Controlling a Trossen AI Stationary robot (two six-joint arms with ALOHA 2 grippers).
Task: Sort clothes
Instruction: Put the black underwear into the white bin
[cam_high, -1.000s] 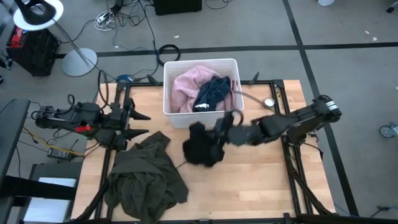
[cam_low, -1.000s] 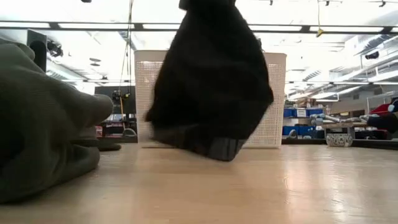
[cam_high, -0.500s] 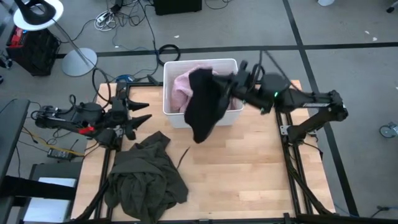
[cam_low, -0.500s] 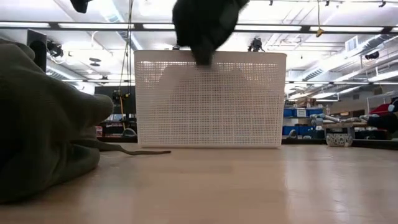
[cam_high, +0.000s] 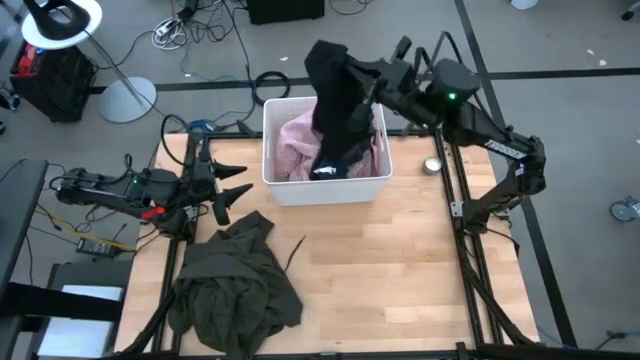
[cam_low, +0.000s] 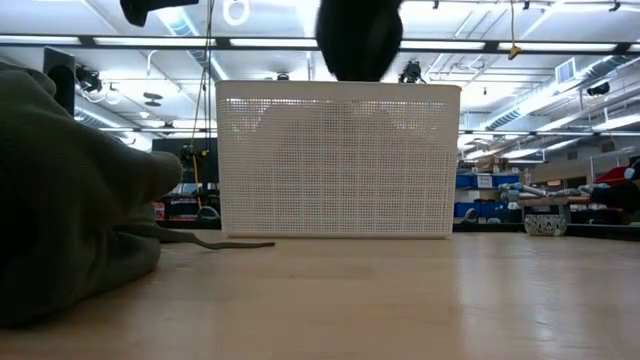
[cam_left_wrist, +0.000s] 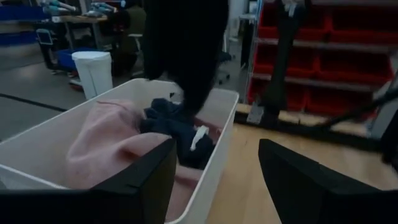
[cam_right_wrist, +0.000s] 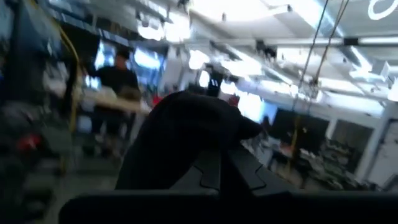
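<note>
My right gripper (cam_high: 372, 78) is shut on a black garment (cam_high: 336, 95) held high over the white bin (cam_high: 322, 190); the garment also shows in the low view (cam_low: 358, 38) and the left wrist view (cam_left_wrist: 184, 43). In the bin lie a pink garment (cam_high: 300, 145) and a dark teal-blue one (cam_left_wrist: 177, 127). A large olive-green garment (cam_high: 235, 285) lies bunched on the table at the near left. My left gripper (cam_high: 232, 185) is open and empty at the table's left, pointing toward the bin. My right gripper holds the black garment by its upper bunched part (cam_high: 360, 72), fingers reaching level from the table's right. The cloth drapes over the fingers (cam_right_wrist: 224, 165) and hides the place of contact. The garment hangs slack below, its lower end (cam_high: 335, 158) reaching down into the bin.
The bin stands at the table's far middle edge. A small round metal thing (cam_high: 432, 165) lies right of the bin. Bare wood (cam_high: 400, 270) spans the table's middle and right. A person (cam_right_wrist: 115, 93) stands in the room beyond.
My right gripper has carried the black garment from low over the table's middle, up and toward the far edge, and now holds it over the bin. The garment has been lifted clear of the table and hangs long. My left gripper has moved slightly toward the far edge.
</note>
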